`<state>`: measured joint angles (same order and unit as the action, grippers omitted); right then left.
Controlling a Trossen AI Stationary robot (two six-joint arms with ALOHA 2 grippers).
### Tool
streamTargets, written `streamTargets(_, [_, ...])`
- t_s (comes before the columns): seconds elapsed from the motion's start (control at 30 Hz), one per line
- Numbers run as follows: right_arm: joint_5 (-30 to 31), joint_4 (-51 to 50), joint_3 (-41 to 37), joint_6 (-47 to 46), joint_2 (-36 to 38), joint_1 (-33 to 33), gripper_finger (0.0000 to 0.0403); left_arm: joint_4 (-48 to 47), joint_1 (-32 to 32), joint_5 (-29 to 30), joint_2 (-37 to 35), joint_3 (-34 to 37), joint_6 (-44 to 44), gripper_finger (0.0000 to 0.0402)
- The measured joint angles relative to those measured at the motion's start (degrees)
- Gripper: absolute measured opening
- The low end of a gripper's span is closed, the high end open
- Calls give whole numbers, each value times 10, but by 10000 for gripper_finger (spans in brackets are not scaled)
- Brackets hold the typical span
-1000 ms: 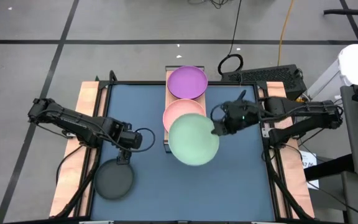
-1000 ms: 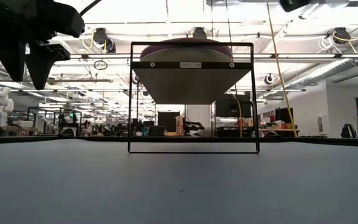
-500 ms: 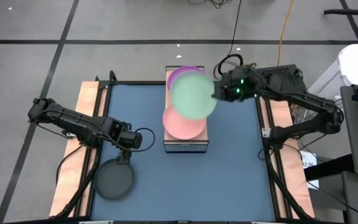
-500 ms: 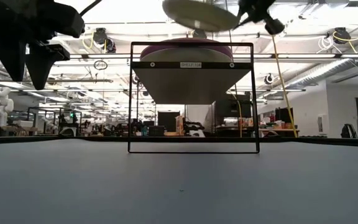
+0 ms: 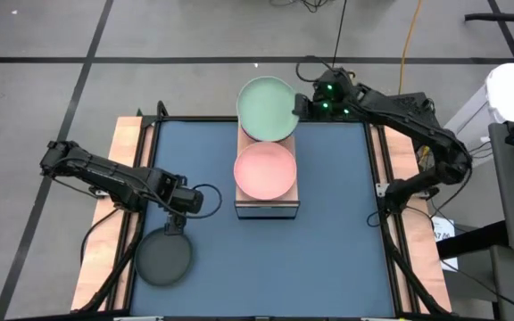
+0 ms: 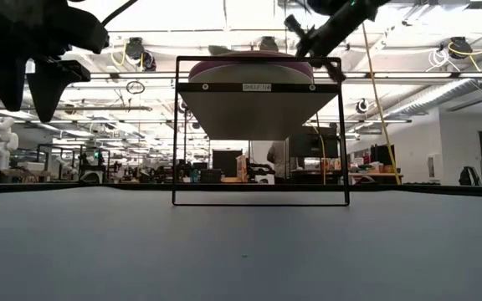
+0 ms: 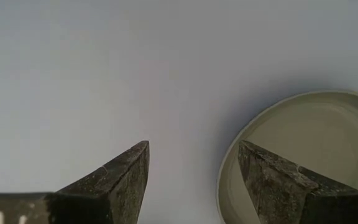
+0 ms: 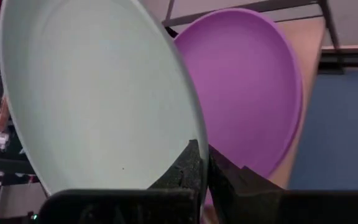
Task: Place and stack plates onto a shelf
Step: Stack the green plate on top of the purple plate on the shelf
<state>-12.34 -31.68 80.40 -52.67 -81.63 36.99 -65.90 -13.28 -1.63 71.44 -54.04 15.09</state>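
The mint green plate [image 5: 267, 108] hangs over the far half of the shelf [image 5: 267, 208], hiding most of the purple plate [image 8: 247, 87] that lies there. My right gripper [image 5: 299, 107] is shut on the mint plate's right side. A pink plate [image 5: 265, 171] rests flat on the shelf's near half. My left gripper [image 5: 178, 228] waits open above the mat's left side. Just near of it a black plate [image 5: 162, 259] lies flat, and its rim [image 7: 303, 155] shows beside the open fingers. The other plates are out of view. My right gripper pinches the mint green plate's rim [image 8: 188, 134] on the side facing the table's right edge. One finger [image 8: 191, 168] lies on the upper face and the other [image 8: 232, 180] under it. The fingers come from the right, slanting down. The plate is tilted above the purple plate; I cannot tell whether they touch.
A dark blue mat [image 5: 346, 241] covers the table between wooden side boards [image 5: 121, 160]. A keyboard [image 5: 391, 107] and cables lie beyond the far right corner. In the low view the shelf's dark frame [image 6: 258, 86] stands mid-table with bare mat in front.
My right gripper carried the mint green plate from high over the shelf's near half toward the far edge and lowered it over the purple plate. It stayed shut on the rim throughout. The pink plate, covered a second ago, now shows fully.
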Motion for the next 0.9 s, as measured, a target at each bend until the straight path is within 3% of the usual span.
streamTargets(0.27, [-15,40,0,-11,-64,25,1,-8,0,0,0,0,0,250])
streamTargets(0.53, [-15,11,0,7,-66,43,2,-4,0,0,0,2,1,250])
streamTargets(0.9, [-14,-10,0,22,-66,50,3,30,1,-20,0,93,5,250])
